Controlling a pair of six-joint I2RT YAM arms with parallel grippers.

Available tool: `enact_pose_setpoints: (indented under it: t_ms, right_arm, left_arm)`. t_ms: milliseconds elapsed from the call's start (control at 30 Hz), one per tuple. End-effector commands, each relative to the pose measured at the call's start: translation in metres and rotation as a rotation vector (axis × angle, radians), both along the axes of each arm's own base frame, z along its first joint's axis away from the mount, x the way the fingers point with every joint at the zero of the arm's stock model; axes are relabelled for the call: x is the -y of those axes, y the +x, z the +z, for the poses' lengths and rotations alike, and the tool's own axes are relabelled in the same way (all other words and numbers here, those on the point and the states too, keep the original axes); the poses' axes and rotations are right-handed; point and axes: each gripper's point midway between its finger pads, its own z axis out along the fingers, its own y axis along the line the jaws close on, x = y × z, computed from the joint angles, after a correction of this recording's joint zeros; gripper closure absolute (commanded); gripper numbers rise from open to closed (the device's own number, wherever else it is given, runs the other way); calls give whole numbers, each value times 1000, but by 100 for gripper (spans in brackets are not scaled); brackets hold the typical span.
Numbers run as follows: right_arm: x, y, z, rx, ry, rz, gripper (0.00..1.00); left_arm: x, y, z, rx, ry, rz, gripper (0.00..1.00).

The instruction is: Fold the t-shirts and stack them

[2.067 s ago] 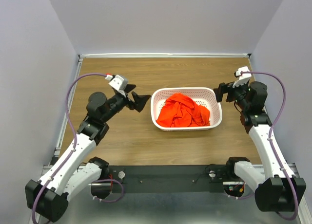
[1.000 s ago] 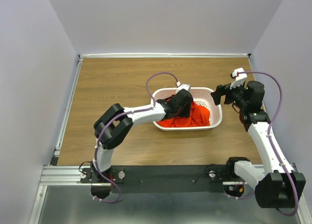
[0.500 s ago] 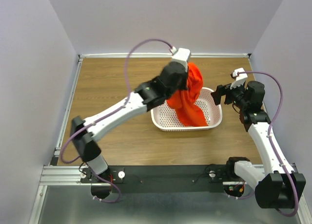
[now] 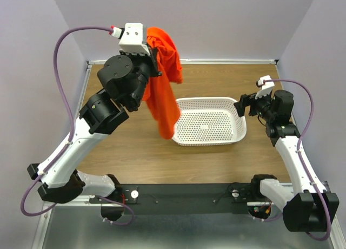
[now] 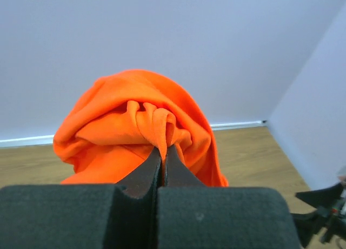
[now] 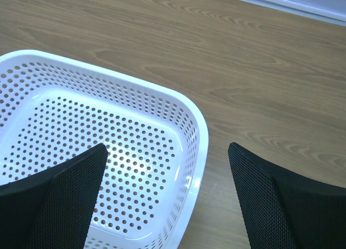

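The orange t-shirt hangs in the air left of the white basket, bunched at the top and trailing down over the table. My left gripper is raised high and shut on a pinched fold at the top of it; in the left wrist view the jaws press together on the t-shirt. My right gripper stands open beside the basket's right end. In its wrist view the right gripper is spread wide over the basket's rim, holding nothing.
The basket holds nothing and sits right of centre on the wooden table. Walls close in the table at the back and on both sides. A metal rail runs along the left edge.
My left arm has lifted the t-shirt up out of the basket and swung it left and higher. The basket now has nothing in it. The right arm has not moved.
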Motion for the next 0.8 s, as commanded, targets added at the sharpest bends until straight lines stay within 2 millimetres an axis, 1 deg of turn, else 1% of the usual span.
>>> enact_pose_setpoints:
  t_ms: [0, 33, 100, 133, 167, 200, 233, 267, 300, 333, 367, 400, 467, 533, 600, 633, 667, 700, 733, 767]
  right_arm:
    - [-2, -1, 9, 11, 6, 20, 0]
    - [-3, -1, 8, 9, 5, 22, 0]
    - [-3, -1, 9, 9, 4, 25, 0]
    - [-4, -1, 8, 9, 3, 29, 0]
    - [-4, -2, 7, 7, 3, 34, 0]
    - [-5, -2, 6, 6, 3, 37, 0]
    - [-5, -2, 6, 6, 3, 42, 0]
    - [-7, -3, 6, 4, 6, 52, 0]
    - [-8, -4, 6, 6, 3, 58, 0]
    - [-8, -4, 5, 3, 4, 63, 0]
    - [-10, -5, 5, 1, 6, 73, 0]
    - [-10, -5, 4, -1, 4, 76, 0]
    - [-12, -5, 4, -3, 5, 87, 0]
    - [-12, -6, 2, -7, 3, 93, 0]
    - [-13, -6, 2, -10, 3, 99, 0]
    - [-14, -6, 2, -10, 2, 103, 0]
    - [-15, -7, 1, -13, 1, 113, 0]
    - [-16, -8, -1, -18, 1, 118, 0]
    - [-16, -7, -2, -23, 1, 125, 0]
    - [-18, -9, -5, -34, 1, 134, 0]
  left_arm:
    - [-42, 3, -4, -7, 57, 118, 100]
    - [-44, 6, -14, -22, 68, 121, 100]
    - [-47, 6, -22, -27, 71, 98, 100]
    - [-50, 15, -42, -60, 97, 113, 100]
    - [-50, 14, -47, -61, 85, 94, 100]
    - [-50, 20, -71, -97, 114, 93, 100]
    - [-50, 24, -82, -112, 124, 90, 100]
    - [-57, 27, -88, -115, 109, 101, 100]
    - [-53, 30, -99, -128, 114, 75, 100]
    - [-51, 35, -126, -170, 142, 67, 100]
    - [-56, 40, -132, -170, 131, 74, 100]
    - [-50, 43, -154, -205, 146, 44, 100]
    - [-47, 48, -164, -209, 139, 30, 100]
    - [-40, 52, -181, -236, 147, 1, 100]
    - [-34, 58, -192, -254, 143, -13, 100]
    - [-33, 60, -196, -265, 143, -11, 95]
    - [-34, 63, -204, -283, 152, 8, 87]
    - [-36, 65, -208, -292, 155, 19, 75]
    - [-40, 66, -215, -309, 157, 36, 48]
    - [-43, 67, -220, -323, 161, 52, 39]
